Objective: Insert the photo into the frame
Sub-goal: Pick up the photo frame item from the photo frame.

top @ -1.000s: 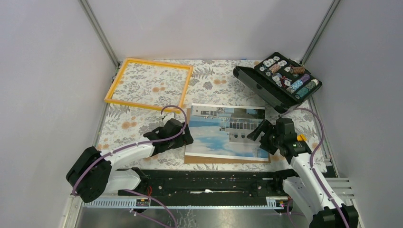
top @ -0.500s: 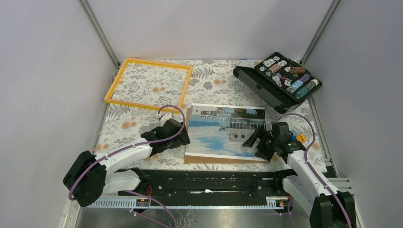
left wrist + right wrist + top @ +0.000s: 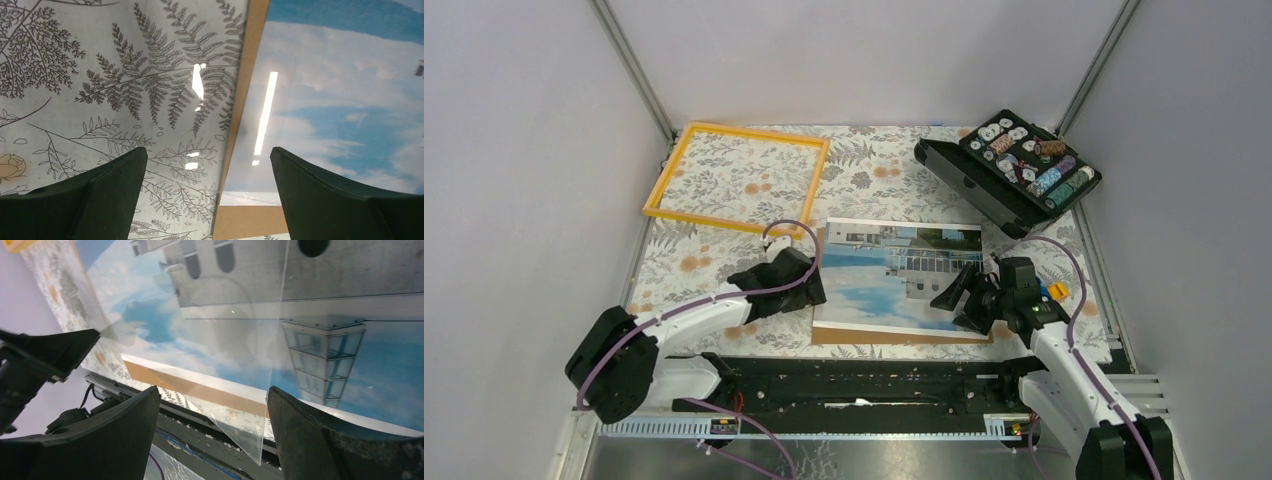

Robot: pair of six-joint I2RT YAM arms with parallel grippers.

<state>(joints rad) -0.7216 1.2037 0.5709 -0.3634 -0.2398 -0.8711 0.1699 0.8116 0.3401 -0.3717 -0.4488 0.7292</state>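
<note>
The photo [image 3: 886, 280], blue sky and a white building on a brown cardboard backing, lies flat mid-table. The orange-yellow frame [image 3: 670, 170] lies empty at the back left, apart from it. My left gripper [image 3: 812, 288] is open at the photo's left edge; in the left wrist view its fingers [image 3: 100, 195] straddle that edge of the photo [image 3: 340, 100], touching nothing. My right gripper [image 3: 959, 298] is open low over the photo's right part. In the right wrist view a lifted corner of a clear sheet [image 3: 250, 430] hangs between the spread jaws of the right gripper [image 3: 214, 388], above the photo [image 3: 225, 340].
A black case [image 3: 1014, 170] of small round parts stands tilted at the back right. The arms' black base rail [image 3: 854, 385] runs along the near edge. Grey walls close in the left, back and right sides of the flower-patterned table [image 3: 874, 175].
The right gripper has moved left and nearer, from the photo's right edge onto its right part, and its jaws have narrowed slightly. The left gripper has barely shifted.
</note>
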